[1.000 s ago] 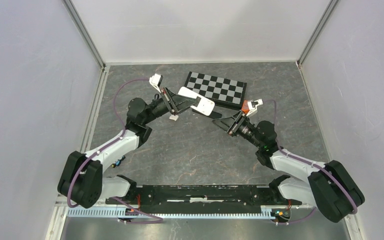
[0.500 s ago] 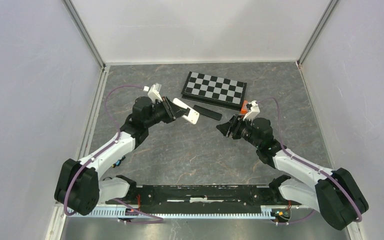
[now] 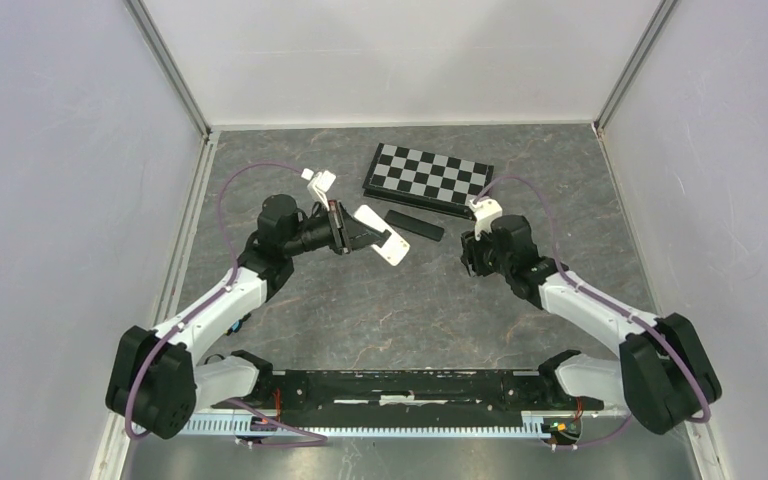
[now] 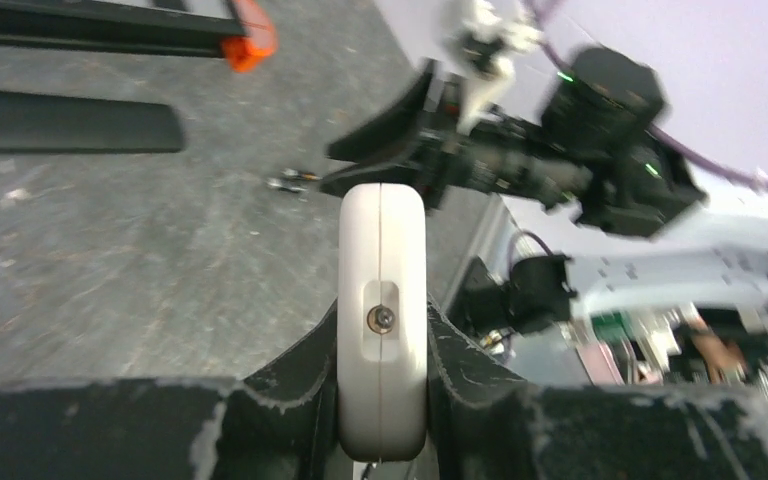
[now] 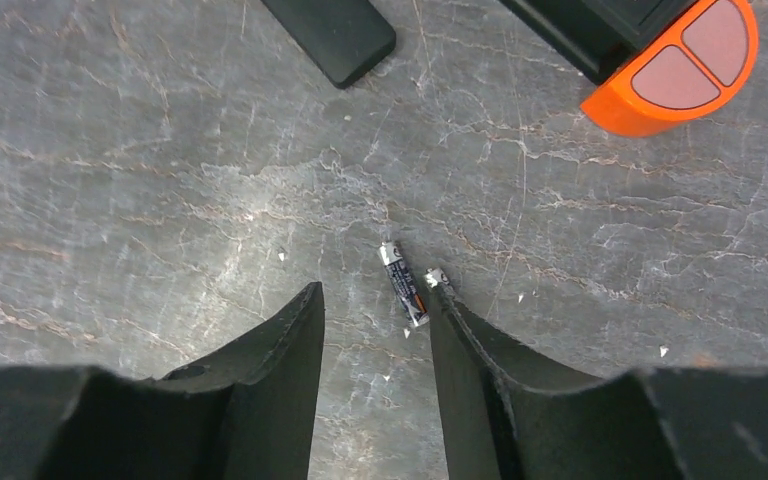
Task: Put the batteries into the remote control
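My left gripper (image 3: 348,232) is shut on a white remote control (image 3: 381,236), held off the table and pointing right. In the left wrist view the remote (image 4: 382,250) stands on edge between my fingers, a small screw in its side. My right gripper (image 3: 473,258) points down at the table, open. A slim dark battery (image 5: 404,283) lies on the stone top just inside its right fingertip (image 5: 442,300), held by nothing. A silvery end of a second battery (image 5: 435,277) peeks from behind that fingertip. The batteries (image 4: 290,180) also show small below the right gripper.
A slim black remote (image 3: 413,224) lies between the arms, in front of a folded chessboard (image 3: 430,175). An orange piece with two grey pads (image 5: 675,65) sits by the board's right end. Walls close in the grey stone table (image 3: 380,320) on three sides.
My left gripper pulled the white remote back to the left and lower. My right gripper left the remote, swung down over the batteries, and its jaws widened, then narrowed a little.
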`<state>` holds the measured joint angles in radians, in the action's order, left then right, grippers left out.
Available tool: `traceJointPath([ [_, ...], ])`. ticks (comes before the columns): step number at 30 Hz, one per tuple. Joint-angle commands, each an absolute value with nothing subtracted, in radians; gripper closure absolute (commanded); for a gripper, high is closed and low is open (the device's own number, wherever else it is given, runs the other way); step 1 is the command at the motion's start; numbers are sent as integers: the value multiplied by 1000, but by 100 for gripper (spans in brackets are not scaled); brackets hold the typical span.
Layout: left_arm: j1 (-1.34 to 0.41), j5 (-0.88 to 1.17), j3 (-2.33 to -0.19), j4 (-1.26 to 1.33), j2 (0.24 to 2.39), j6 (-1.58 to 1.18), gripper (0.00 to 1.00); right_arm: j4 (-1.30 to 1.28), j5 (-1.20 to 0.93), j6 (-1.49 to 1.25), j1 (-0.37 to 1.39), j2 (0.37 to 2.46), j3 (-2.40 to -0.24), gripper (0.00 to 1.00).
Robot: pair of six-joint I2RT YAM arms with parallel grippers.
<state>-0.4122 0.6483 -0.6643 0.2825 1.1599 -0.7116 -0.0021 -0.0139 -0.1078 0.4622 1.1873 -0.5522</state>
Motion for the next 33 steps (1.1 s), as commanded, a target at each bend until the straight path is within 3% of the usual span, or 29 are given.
traceJointPath([
  [1, -410, 957, -675, 506, 1153, -698, 98, -78, -27, -35, 454, 1246, -642, 51],
  [7, -411, 1030, -685, 535, 1108, -660, 98, -102, -61, -60, 452, 1346, -688, 50],
  [12, -410, 1001, -681, 533, 1086, -661, 98, -121, -104, -28, 453, 1392, -720, 66],
  [21, -410, 967, -662, 606, 1057, -712, 98, -133, -60, -11, 453, 1469, -761, 64],
  [33, -410, 935, -668, 579, 1013, -694, 98, -128, -7, -72, 452, 1547, -785, 70],
])
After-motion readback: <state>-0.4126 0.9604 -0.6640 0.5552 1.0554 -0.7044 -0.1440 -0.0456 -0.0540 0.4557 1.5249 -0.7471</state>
